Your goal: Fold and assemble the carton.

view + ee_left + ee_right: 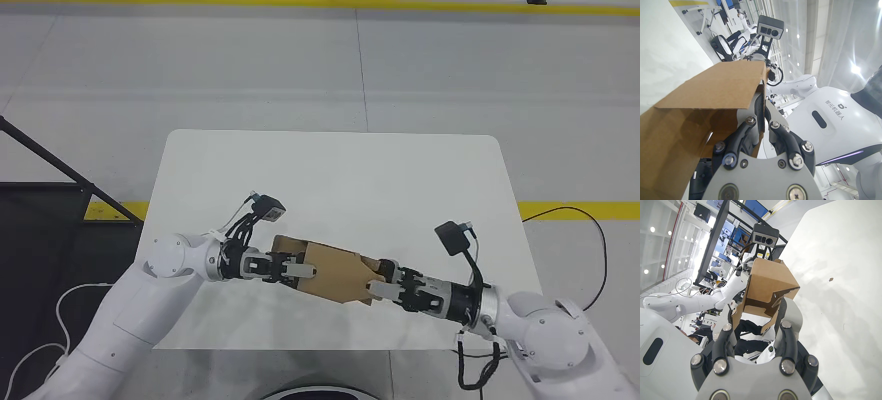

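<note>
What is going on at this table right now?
A robot holds a cardboard box between its two arms over the near side of the table. The left gripper pinches a panel edge at one end. The right gripper clasps the flaps at the other. The box is opened out, with both ends not yet closed.

left tool (763,106) is pinched narrow, right tool (756,311) clamped wider, the two pointing toward each other.
</note>
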